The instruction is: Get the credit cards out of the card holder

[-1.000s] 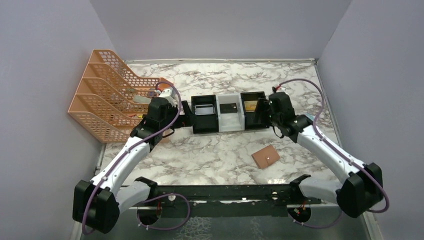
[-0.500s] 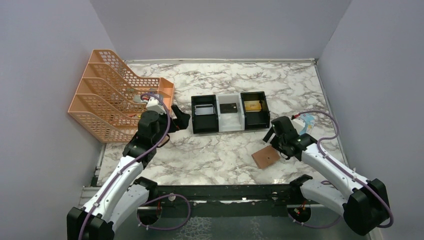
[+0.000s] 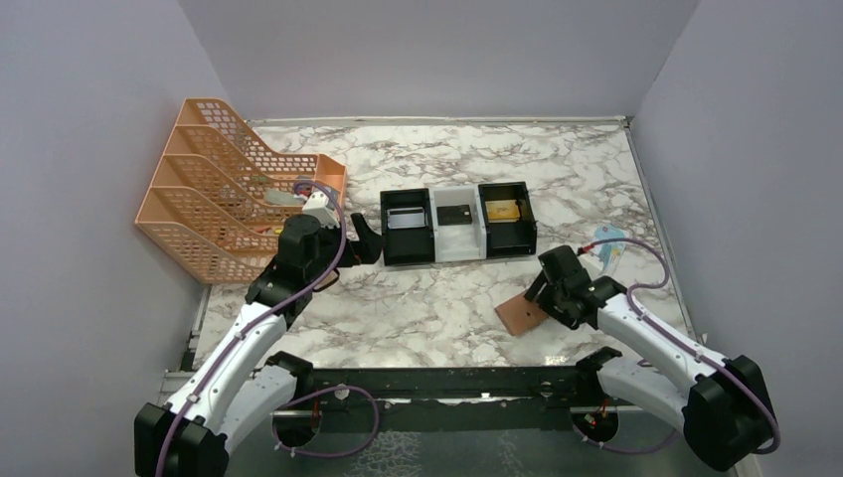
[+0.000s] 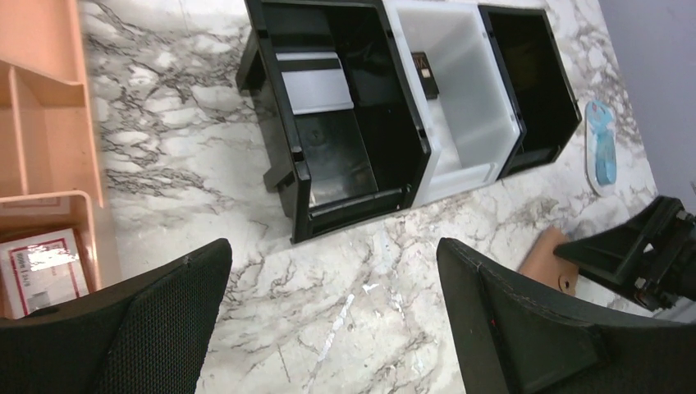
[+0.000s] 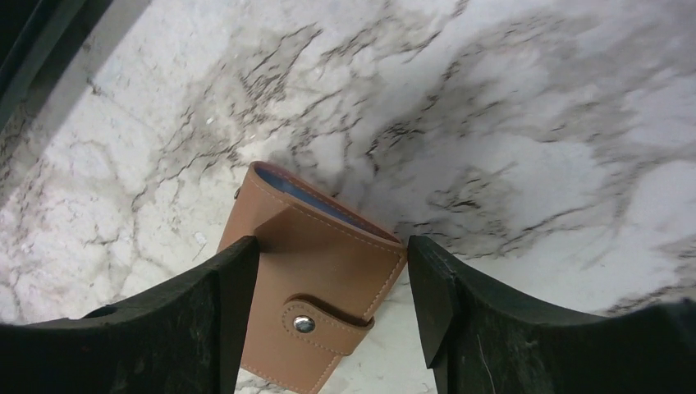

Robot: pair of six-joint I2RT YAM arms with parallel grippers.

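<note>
- Setting: a marble-patterned table (image 3: pixel 447 159) enclosed by plain lavender-grey walls (image 3: pixel 447 50).
- Left gripper (image 4: pixel 335 254): its fingers are spread fully wide and hold nothing. It hangs above bare marble.
- Three-compartment tray (image 3: pixel 457 250): it lies just ahead of the left gripper, with black outer bins and a white middle bin. Its nearest black corner is in line with the gap between the fingers.
- Greyish-silver card (image 4: pixel 316 78): it lies in the black bin closest to the left gripper, at that bin's far end.
- Black card (image 4: pixel 424 64): it lies in the white bin, one compartment further to the gripper's right.
- Yellow card (image 3: pixel 503 210): it lies in the last black bin, the one furthest from the left gripper.
- Orange mesh rack (image 3: pixel 214 199): it stands to the left gripper's left.
- Right gripper (image 5: pixel 332 246): it is lowered to the table with its fingers partly apart, one on each side of the card holder (image 5: pixel 324 271). Whether they press on the leather cannot be told.
- Card holder: it lies between the right gripper's fingers, well apart from the tray. The strap is fastened by a snap stud (image 5: pixel 304 325), which faces up. A strip of light-blue lining (image 5: pixel 304 190) shows along the edge furthest from the wrist.
- Pale blue object (image 4: pixel 602 144): it lies flat on the marble, beyond the right gripper.
</note>
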